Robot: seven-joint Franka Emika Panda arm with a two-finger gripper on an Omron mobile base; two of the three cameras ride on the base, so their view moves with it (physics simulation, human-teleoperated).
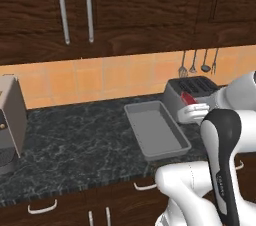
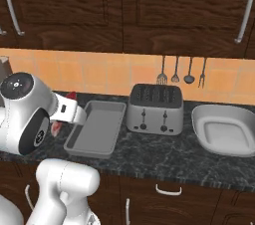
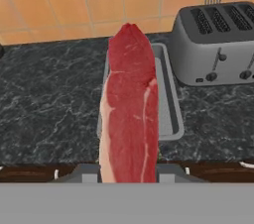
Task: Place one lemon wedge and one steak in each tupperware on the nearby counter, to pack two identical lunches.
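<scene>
Pincer [image 3: 128, 171] clamped on flat red streaked steak slab [image 3: 130, 104], held above black marbled tabletop [image 3: 49, 99], near shallow grey rectangular tray [image 3: 167, 99]. Step: carrying. Next: centre over tray, lower, let go.

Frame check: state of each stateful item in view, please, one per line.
end effector: shut on steak
steak: held, off the counter, in front of the tray
grey tray: empty
pale tub: empty
toaster: slots empty
upper cabinet doors: closed
</scene>
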